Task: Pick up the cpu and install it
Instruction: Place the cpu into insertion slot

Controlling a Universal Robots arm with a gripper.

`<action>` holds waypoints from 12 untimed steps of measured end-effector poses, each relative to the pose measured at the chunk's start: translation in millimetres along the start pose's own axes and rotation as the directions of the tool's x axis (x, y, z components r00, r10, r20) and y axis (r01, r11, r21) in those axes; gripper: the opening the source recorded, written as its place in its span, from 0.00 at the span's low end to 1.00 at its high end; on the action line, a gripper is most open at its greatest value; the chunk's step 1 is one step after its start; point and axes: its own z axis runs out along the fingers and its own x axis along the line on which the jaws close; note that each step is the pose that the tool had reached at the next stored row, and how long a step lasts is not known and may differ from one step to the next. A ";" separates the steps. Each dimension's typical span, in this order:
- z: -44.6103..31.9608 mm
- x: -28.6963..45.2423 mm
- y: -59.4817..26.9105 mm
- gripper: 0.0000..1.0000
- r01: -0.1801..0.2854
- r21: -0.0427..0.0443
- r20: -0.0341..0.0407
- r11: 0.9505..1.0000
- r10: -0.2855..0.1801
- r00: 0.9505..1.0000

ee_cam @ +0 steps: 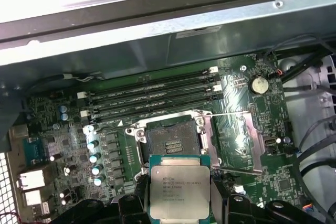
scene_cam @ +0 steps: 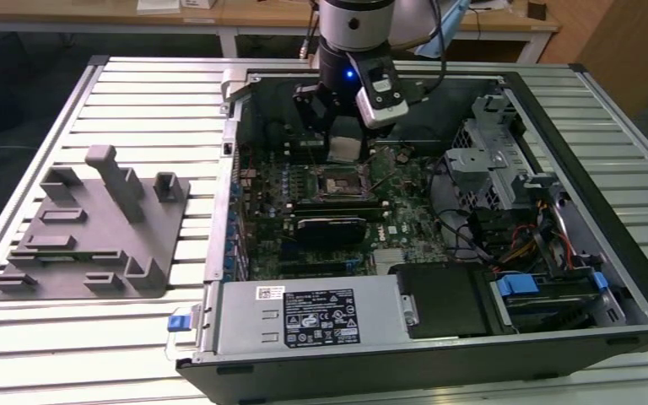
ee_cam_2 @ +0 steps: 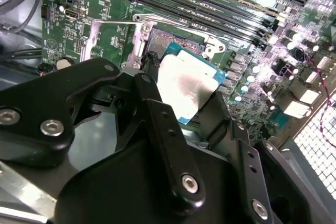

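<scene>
The cpu (scene_cam: 344, 150) is a small square chip with a silvery top and a teal rim, and my gripper (scene_cam: 344, 143) is shut on it inside the open computer case. In both wrist views the cpu (ee_cam: 179, 190) (ee_cam_2: 186, 85) sits between the black fingers (ee_cam: 220, 198). It hangs just above and slightly off the open socket (ee_cam: 170, 142) on the green motherboard (scene_cam: 397, 215). The socket's metal frame (ee_cam: 233, 140) is flipped open to one side. The socket (scene_cam: 336, 181) looks empty.
A grey fixture (scene_cam: 88, 232) lies on the slatted table at the exterior view's left. In the case are a black rectangular module (scene_cam: 330, 229), a power supply (scene_cam: 301, 312), a drive cage (scene_cam: 493, 160), cables (scene_cam: 526, 245) and memory slots (ee_cam: 157, 98).
</scene>
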 end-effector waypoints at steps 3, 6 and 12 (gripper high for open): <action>0.0 0.0 0.0 0.55 -0.018 0.001 0.001 1.000 0.018 1.000; 0.0 0.0 0.0 0.55 -0.037 0.001 0.001 0.999 0.037 0.999; 0.0 0.0 0.0 0.55 -0.074 0.003 0.002 0.997 0.074 0.997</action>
